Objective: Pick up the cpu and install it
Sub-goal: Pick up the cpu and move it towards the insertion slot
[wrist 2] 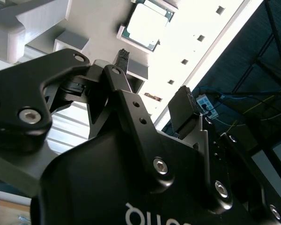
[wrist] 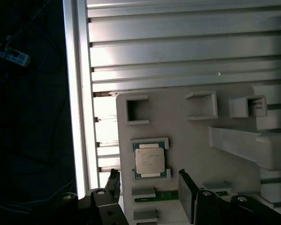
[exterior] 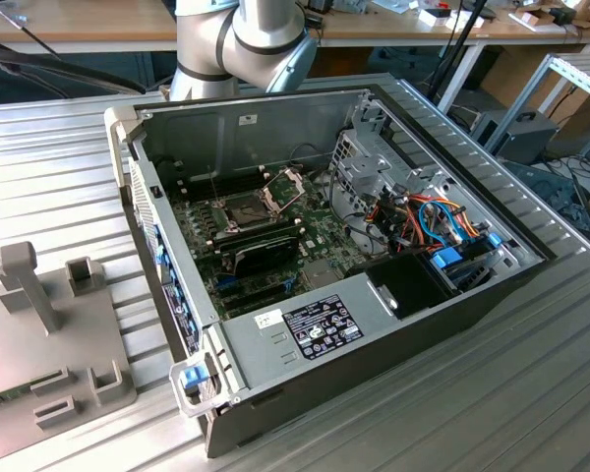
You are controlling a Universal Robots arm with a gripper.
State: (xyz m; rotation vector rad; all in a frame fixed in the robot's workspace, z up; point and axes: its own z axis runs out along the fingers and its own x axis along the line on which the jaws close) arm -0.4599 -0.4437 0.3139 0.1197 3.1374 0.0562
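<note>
The cpu [wrist: 150, 161] is a small square chip with a silvery top. It lies flat in a shallow seat of the pale grey holder plate [wrist: 187, 136], and the second wrist view shows the cpu [wrist 2: 147, 23] brightly lit. My gripper [wrist: 150, 192] is open above it, with one black finger [wrist: 113, 185] on each side and nothing between them. In the second wrist view the gripper [wrist 2: 153, 84] stands apart from the chip. The dark socket [exterior: 248, 209] sits on the board inside the open computer case [exterior: 305, 329], with its metal frame [exterior: 287, 183] hinged up.
The holder plate [exterior: 49, 324] lies on the ribbed metal table at the exterior view's left, with raised blocks and slots. A green circuit strip [wrist: 161, 194] sits in a slot beside the cpu. The table's edge [wrist: 77, 93] runs close by. Cables and drive cages [exterior: 413, 211] crowd the case.
</note>
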